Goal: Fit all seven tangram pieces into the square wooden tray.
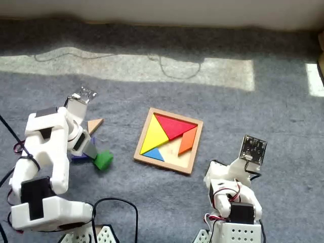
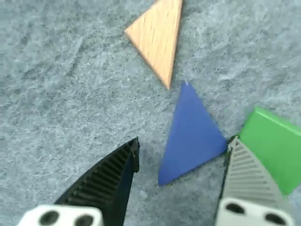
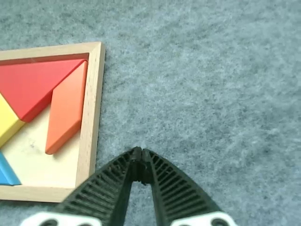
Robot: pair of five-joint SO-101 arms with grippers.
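The square wooden tray (image 1: 162, 166) lies mid-table holding a red triangle (image 1: 173, 125), a yellow triangle (image 1: 153, 136), a small light-blue triangle (image 1: 154, 154) and an orange parallelogram (image 1: 188, 139). Left of it on the carpet lie a bare-wood triangle (image 2: 157, 35), a dark blue triangle (image 2: 190, 134) and a green square (image 2: 275, 143). My left gripper (image 2: 183, 143) is open low over the blue triangle, its fingers on either side, the grey finger (image 2: 244, 174) against the green square. My right gripper (image 3: 141, 154) is shut and empty, just off the tray's rim (image 3: 94, 108) near the orange parallelogram (image 3: 66, 110).
Grey carpet covers the whole surface. A thin cable (image 1: 167, 68) lies across a sunlit strip at the back. The left arm (image 1: 48, 152) covers most of the blue triangle from above; the right arm (image 1: 230, 190) sits folded at the front right.
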